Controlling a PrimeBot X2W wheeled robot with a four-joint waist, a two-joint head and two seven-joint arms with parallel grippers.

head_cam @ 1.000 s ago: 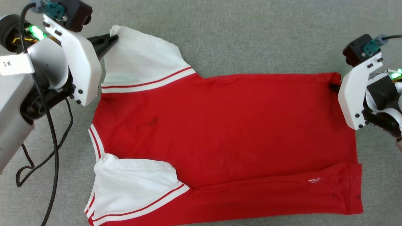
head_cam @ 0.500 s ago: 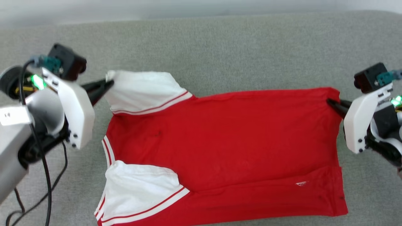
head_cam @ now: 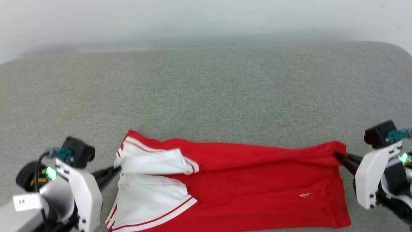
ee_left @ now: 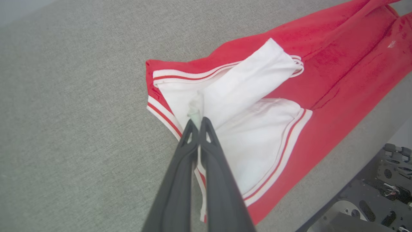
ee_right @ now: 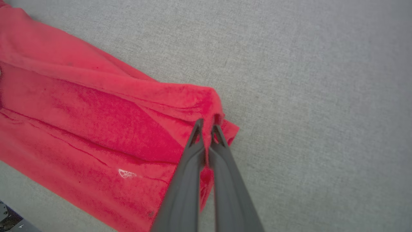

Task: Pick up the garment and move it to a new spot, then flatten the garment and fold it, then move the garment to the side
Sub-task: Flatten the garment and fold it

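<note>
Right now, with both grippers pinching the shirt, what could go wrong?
1. The left gripper pinches only a small tip of the white sleeve; it could slip out.
2. That sleeve is bunched over the garment, so the fold may land creased.
3. The right gripper holds one red corner; the edge between may drop unevenly.

Far half of bench [head_cam: 206,90]: open grey cloth, free passage up to wall [head_cam: 193,22]. Near strip blocked by garment [head_cam: 257,180], stretched betw. left gripper [head_cam: 117,167] & right gripper [head_cam: 336,155], fingers pinched on its ends.
</note>
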